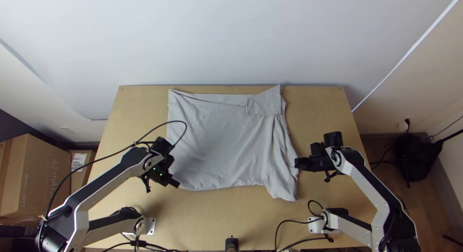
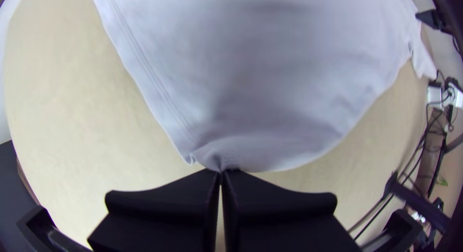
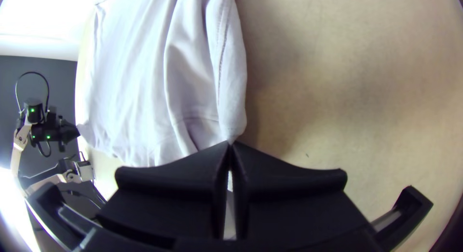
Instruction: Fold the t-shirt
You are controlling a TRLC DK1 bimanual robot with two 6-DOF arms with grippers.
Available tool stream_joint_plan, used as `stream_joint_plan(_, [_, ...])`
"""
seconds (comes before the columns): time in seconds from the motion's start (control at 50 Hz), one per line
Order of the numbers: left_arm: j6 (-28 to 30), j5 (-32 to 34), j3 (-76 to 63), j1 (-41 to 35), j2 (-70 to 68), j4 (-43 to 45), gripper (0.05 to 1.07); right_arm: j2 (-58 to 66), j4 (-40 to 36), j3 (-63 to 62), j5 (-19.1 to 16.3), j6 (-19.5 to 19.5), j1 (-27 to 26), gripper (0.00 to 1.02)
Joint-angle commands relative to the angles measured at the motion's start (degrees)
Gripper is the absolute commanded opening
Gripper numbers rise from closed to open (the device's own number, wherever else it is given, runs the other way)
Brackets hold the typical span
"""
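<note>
- T-shirt (image 1: 222, 141) on the bench (image 1: 207, 213), middle of frame, spread nearly flat; flap of cloth turned over at its upper right.
- Left tool (image 2: 221, 172): fingers together, clamped on the t-shirt's hem edge close to its lower-left corner; cloth puckers at the tips.
- Right tool (image 3: 230, 143): fingers together too, pinching the t-shirt's side edge, right of centre in the top view, a bit above the lower-right corner.
- Key relation: cloth lies up and right of the left tool, left of the right one. Both touch it, so neither is nearer. Grips sit at opposite sides, the right one slightly higher in the frame.
- Long axis: body looks roughly square, no clear long way.
- Probably early in the fold; next likely needs both grips raised together and the lower part taken toward upper frame.
- Risk: loose lower-right corner hangs below the right grip, could trail or tuck under; small pinches might slip.
- Material: thin, soft light-grey knit, limp; stitched seams, long creases down the right side, wavy lower edge.
- Bench: pale wood, smooth, flat. Fingers: black, wide, tapering to narrow tips.
</note>
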Motion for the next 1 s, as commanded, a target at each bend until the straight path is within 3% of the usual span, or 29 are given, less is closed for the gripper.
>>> stream_joint_plan(0.0, [-1.5, -0.8, 2.0, 1.7, -2.9, 3.7, 0.08, -1.2, -0.4, 2.5, 0.0, 1.1, -1.1, 0.02])
stream_joint_plan(0.22, [-3.7, -3.0, 5.9, 6.4, -5.4, 9.1, 0.08, -7.8, 0.1, 3.4, 3.9, 0.0, -1.4, 0.02])
stream_joint_plan(0.56, [-7.5, -10.2, 17.0, 11.5, -7.3, 14.7, 0.08, -15.8, 5.6, 14.9, 9.3, 2.8, 1.2, 0.02])
stream_joint_plan(0.76, [-8.0, -12.7, 27.1, 13.0, -7.5, 17.4, 0.08, -15.1, 13.7, 22.8, 13.6, 3.7, 1.9, 0.02])
stream_joint_plan(0.98, [-8.0, -12.6, 33.4, 18.4, -7.9, 30.2, 0.08, -10.8, 22.6, 31.5, 19.0, 1.6, 2.9, 0.02])
